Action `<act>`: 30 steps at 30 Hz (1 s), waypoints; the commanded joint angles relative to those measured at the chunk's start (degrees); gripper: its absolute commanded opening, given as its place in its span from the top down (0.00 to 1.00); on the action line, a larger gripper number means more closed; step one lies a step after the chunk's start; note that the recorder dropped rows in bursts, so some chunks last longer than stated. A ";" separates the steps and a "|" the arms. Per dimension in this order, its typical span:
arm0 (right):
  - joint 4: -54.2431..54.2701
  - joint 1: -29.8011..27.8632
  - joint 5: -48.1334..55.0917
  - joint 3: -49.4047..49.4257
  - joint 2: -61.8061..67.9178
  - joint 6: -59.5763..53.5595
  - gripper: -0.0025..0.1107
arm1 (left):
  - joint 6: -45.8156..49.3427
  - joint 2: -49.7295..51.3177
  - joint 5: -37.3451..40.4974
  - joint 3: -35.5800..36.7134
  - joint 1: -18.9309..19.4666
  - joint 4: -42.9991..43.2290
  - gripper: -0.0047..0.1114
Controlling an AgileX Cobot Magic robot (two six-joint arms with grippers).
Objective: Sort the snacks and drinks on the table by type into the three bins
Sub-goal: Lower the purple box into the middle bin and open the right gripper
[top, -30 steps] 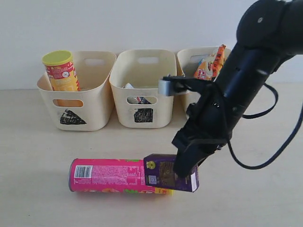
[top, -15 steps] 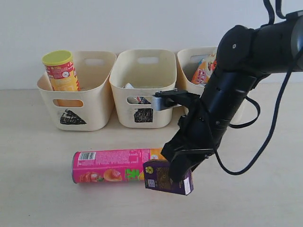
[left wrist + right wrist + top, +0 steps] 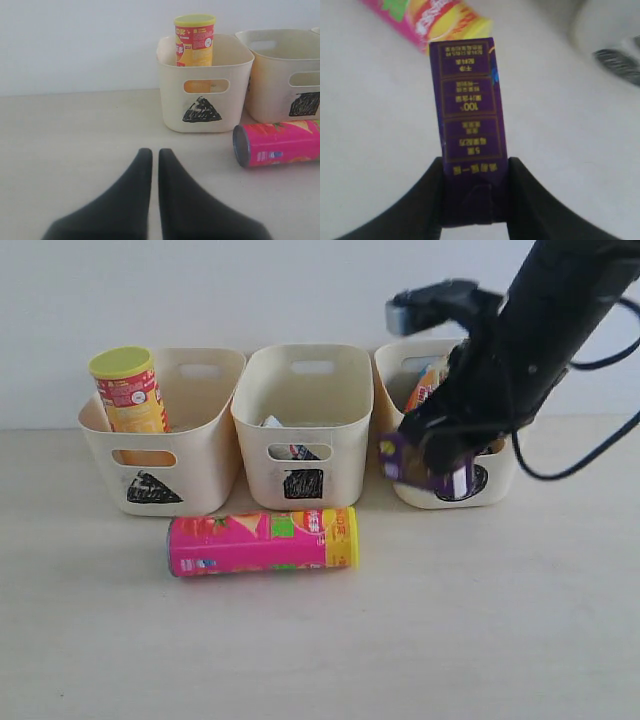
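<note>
My right gripper [image 3: 432, 458] is shut on the dark purple carton [image 3: 428, 468] [image 3: 468, 120] and holds it in the air, in front of the circle bin [image 3: 490, 480], between that bin and the square bin [image 3: 300, 430]. The pink chip tube [image 3: 262, 541] [image 3: 277, 142] lies on its side on the table before the square bin. In the triangle bin [image 3: 160, 445] [image 3: 202, 90] the yellow tube [image 3: 128, 390] stands upright. An orange bag [image 3: 432, 385] pokes out of the circle bin. My left gripper [image 3: 151, 151] is shut and empty, well above bare table.
Something white and small [image 3: 272, 423] lies inside the square bin. A plain wall stands right behind the three bins. The black right arm [image 3: 535, 330] reaches over the circle bin.
My right gripper has lifted the purple carton off the table and carried it up and back toward the bins. The pink tube has rolled a little toward the bins.
</note>
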 commanded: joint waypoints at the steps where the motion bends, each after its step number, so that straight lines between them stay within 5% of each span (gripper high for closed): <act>1: -2.43 -5.49 -8.54 -3.67 -1.12 5.44 0.98 | 0.19 -0.15 -0.19 0.23 -0.17 -0.18 0.93; 14: -3.36 -10.88 -33.73 -5.33 6.21 10.43 0.98 | 0.19 -0.15 -0.19 0.23 -0.17 -0.18 0.93; 30: 0.34 -12.40 -32.50 -20.50 21.01 13.02 0.98 | 0.19 -0.15 -0.19 0.23 -0.17 -0.18 0.93</act>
